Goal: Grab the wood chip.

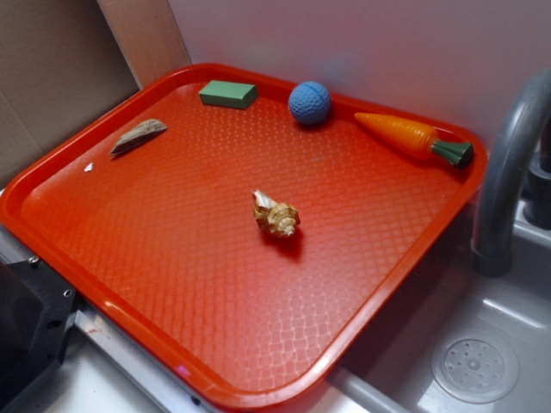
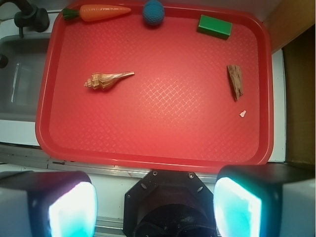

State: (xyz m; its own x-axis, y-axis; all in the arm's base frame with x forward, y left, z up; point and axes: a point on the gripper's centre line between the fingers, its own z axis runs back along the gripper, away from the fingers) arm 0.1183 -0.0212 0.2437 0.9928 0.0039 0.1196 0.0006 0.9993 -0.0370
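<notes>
Looking down from the wrist, the carrot [image 2: 98,12] sits at the red tray's [image 2: 148,148] eleven o'clock, the seashell [image 2: 106,80] at nine, the blue ball [image 2: 154,12] at twelve, the green block [image 2: 215,26] at one. The wood chip [image 2: 235,81] lies flat at three, untouched. The gripper [image 2: 155,207] hangs off the tray's near edge, fingers [image 2: 71,210] spread wide, empty.
</notes>
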